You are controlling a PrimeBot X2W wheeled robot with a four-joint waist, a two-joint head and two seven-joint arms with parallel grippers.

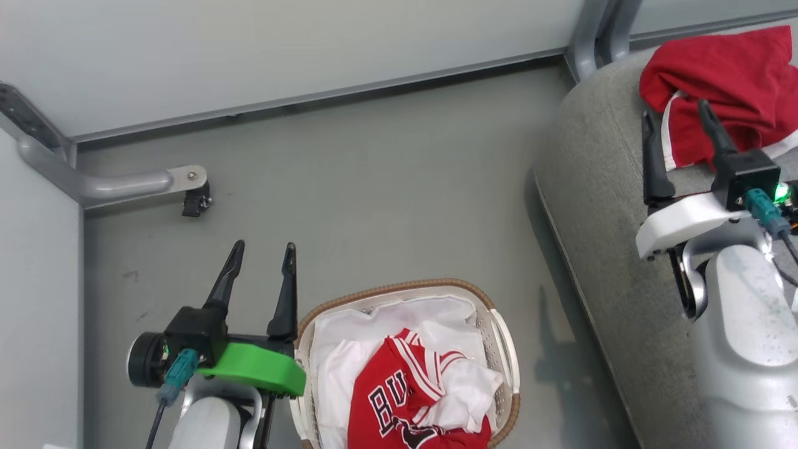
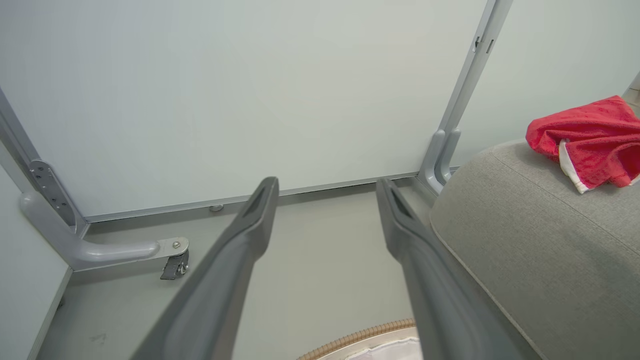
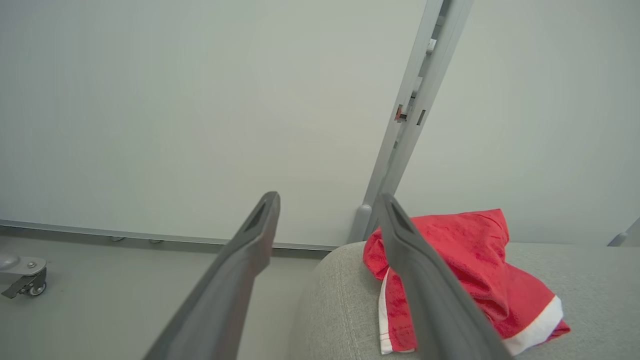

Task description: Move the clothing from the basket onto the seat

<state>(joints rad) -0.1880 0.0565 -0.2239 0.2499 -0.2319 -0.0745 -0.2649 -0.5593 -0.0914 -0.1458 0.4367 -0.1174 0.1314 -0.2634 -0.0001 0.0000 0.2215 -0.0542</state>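
Right tool [image 1: 675, 111], spread at upper right, tips overlapping the red shorts [image 1: 735, 75] on the seat [image 1: 598, 187]; left tool [image 1: 264, 246] spread beside the basket [image 1: 399, 288], lower left

Head view of the workspace. The left tool [image 1: 264, 248], fingers spread and empty, stands above the grey floor [image 1: 374, 174] just left of the basket [image 1: 399, 286], whose brown woven rim encloses a white liner [image 1: 386, 321]. A red-and-white striped jersey [image 1: 399, 402] with dark lettering lies crumpled on the liner inside. At right, red shorts [image 1: 735, 68] with white trim lie bunched near the rounded corner of the grey seat [image 1: 598, 206]; the right tool [image 1: 676, 111], fingers apart and holding nothing, points toward them, one fingertip overlapping the cloth.
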